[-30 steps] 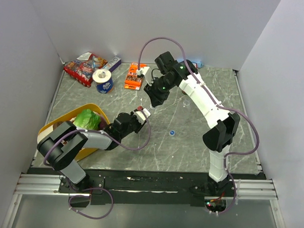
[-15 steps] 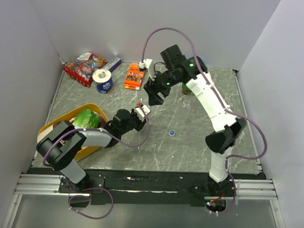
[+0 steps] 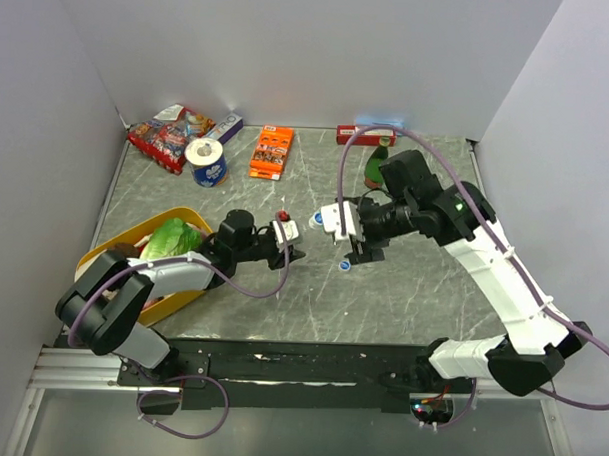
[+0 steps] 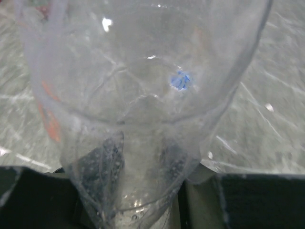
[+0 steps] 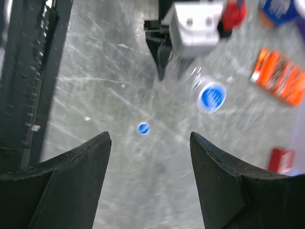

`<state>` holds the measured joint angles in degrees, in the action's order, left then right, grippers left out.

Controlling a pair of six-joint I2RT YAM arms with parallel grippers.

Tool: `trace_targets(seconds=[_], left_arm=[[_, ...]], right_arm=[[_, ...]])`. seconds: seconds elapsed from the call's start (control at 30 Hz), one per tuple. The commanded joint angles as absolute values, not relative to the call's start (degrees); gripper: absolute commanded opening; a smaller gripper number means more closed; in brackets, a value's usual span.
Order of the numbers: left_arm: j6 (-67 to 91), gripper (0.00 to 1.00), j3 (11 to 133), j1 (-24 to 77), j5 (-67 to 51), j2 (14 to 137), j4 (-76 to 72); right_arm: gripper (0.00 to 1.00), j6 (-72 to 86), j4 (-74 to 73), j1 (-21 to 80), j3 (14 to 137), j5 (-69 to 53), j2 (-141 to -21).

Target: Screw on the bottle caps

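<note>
While the loose blue cap (image 5: 143, 128) lies flat on the tabletop (image 3: 402, 291), the right hand (image 5: 150, 136) hangs over it, fingers spread.

To take it well, I judge the hand should drop straight down with the cap centred between the fingers, pinch it by the rim and keep it level, so its thread can meet a neck squarely. Which face is up is too small to tell. Left of it in the top view, the clear bottle (image 4: 143, 95) is pinched by the left hand (image 3: 290, 246), its long axis running from those fingers toward the right and slightly up the frame. A second cap (image 5: 212, 97) sits at that far end, apparently on the neck; whether it is screwed tight I cannot tell.
</note>
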<state>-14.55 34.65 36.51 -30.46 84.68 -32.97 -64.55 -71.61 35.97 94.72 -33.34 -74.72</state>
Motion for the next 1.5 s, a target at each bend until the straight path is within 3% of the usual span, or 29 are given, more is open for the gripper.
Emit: trace_targets(seconds=[0.0,0.53,1.47], left_arm=[[-24.4,0.01,39.2,36.4,-40.1,83.0,-23.5],[-32.3,0.01,42.1,36.4,-41.9,81.5,-18.2],[-31.4,0.01,42.2,36.4,-41.6,82.4,-19.2]], right_arm=[[0.74,-77.2,-64.5,37.5,93.2,-32.9,-74.0],[0.61,-90.3,-72.7,40.9,94.3,-35.0,-78.3],[0.58,-89.2,-68.7,41.4,94.0,-34.1,-79.7]])
